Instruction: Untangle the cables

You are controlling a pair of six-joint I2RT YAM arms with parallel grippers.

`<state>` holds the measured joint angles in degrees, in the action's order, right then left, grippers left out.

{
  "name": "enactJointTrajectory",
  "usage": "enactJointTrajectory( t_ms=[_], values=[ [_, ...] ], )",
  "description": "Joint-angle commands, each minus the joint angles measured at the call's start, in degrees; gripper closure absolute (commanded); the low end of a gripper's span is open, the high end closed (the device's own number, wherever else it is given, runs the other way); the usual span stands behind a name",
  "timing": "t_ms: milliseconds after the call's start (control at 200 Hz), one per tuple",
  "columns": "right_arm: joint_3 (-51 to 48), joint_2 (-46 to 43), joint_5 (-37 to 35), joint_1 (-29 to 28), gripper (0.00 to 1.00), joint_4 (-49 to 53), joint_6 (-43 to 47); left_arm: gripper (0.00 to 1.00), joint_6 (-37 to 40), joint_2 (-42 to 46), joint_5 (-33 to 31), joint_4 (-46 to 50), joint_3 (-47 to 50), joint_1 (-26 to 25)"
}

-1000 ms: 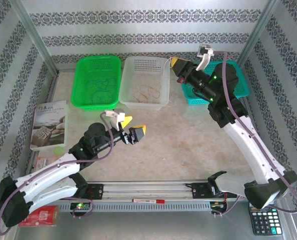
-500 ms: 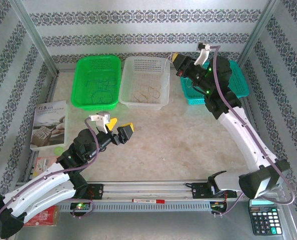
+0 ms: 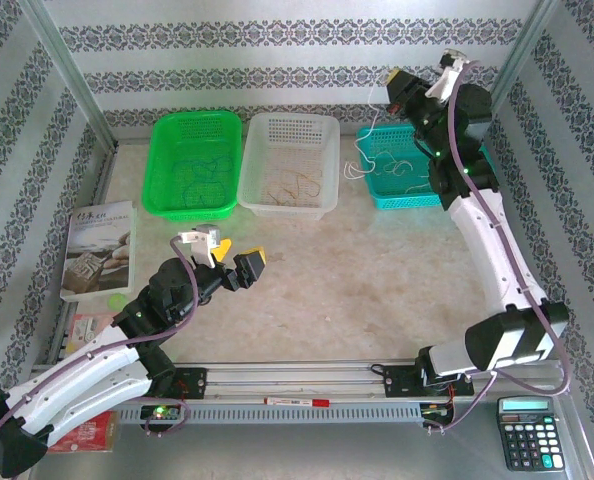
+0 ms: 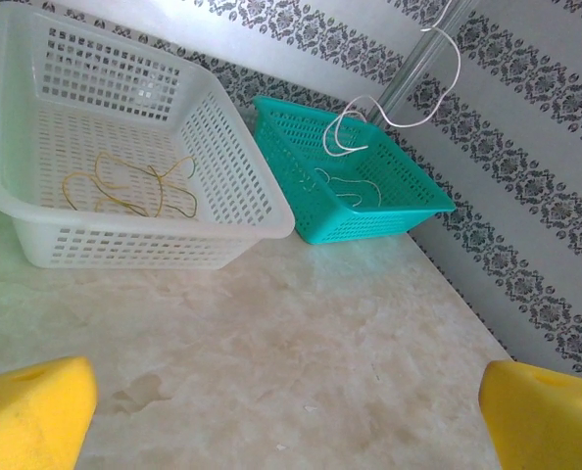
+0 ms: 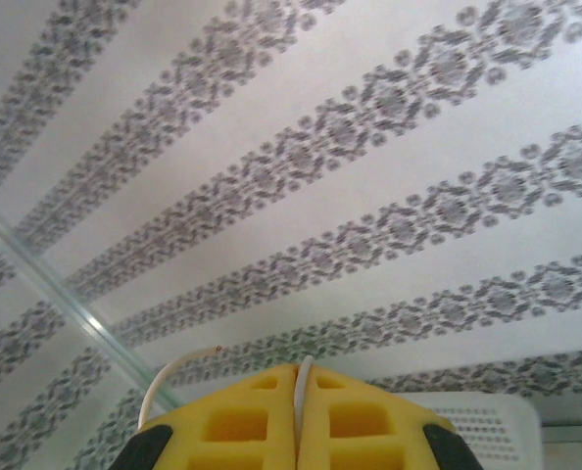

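**ENTRY: WHITE STRAND BEING RAISED AT 1 O'CLOCK**

A white cable strand is being held high above the teal basket at 1 o'clock, apparently so that it can be dropped in with the white cables inside. It is being pinched between the fully closed pads of the right gripper. The left gripper is being held wide open and empty at 8 o'clock. Yellowish cables are being stored in the white basket at 12 o'clock, and green and blue cables in the green basket at 11 o'clock.
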<state>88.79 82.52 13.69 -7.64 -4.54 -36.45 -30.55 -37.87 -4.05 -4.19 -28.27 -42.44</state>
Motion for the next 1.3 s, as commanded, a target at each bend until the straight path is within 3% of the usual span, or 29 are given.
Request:
enactJointTrajectory(
  t_ms=[0, 305, 695, 724, 764, 794, 874, 1019, 1299],
  values=[
    [2.2, 2.3, -3.3, 2.3, 1.0, -2.9, 0.5, 0.0, -0.5, 0.6, -2.2, 0.8, 0.0, -0.5],
    [7.8, 9.4, -6.5, 7.5, 1.0, -2.8, 1.1, 0.0, -0.1, 0.3, -3.6, -0.3, 0.5, -0.5],
    [10.2, 19.3, -13.1, 9.7, 1.0, 1.8, 7.0, 0.0, 0.8, -2.3, -2.4, -1.1, -1.2, -0.4],
    [9.1, 20.0, -13.4, 9.9, 0.92, 2.0, 7.4, 0.0, 0.7, -2.6, -2.1, -1.2, -1.3, -0.4],
    [8.2, 21.1, -13.7, 10.1, 0.65, 3.1, 7.8, 0.0, 0.5, -3.1, -1.9, -1.3, -1.6, -0.4],
    [7.8, 21.8, -13.6, 10.5, 0.51, 4.4, 7.8, 0.0, 0.3, -3.3, -1.8, -1.3, -1.7, -0.4],
    [4.7, 21.6, -13.1, 11.1, 0.31, 4.7, 7.1, 0.0, 0.2, -3.8, -1.2, -1.1, -2.1, -0.4],
    [0.3, 17.1, -9.5, 11.1, 0.24, 2.6, 6.3, 0.0, 0.4, -4.5, -0.5, -0.6, -3.0, -0.4],
    [-8.3, 7.2, -5.9, 8.4, 0.22, 1.4, 6.8, 0.0, 1.1, -5.1, -1.1, -0.1, -3.9, -0.4]
  ],
)
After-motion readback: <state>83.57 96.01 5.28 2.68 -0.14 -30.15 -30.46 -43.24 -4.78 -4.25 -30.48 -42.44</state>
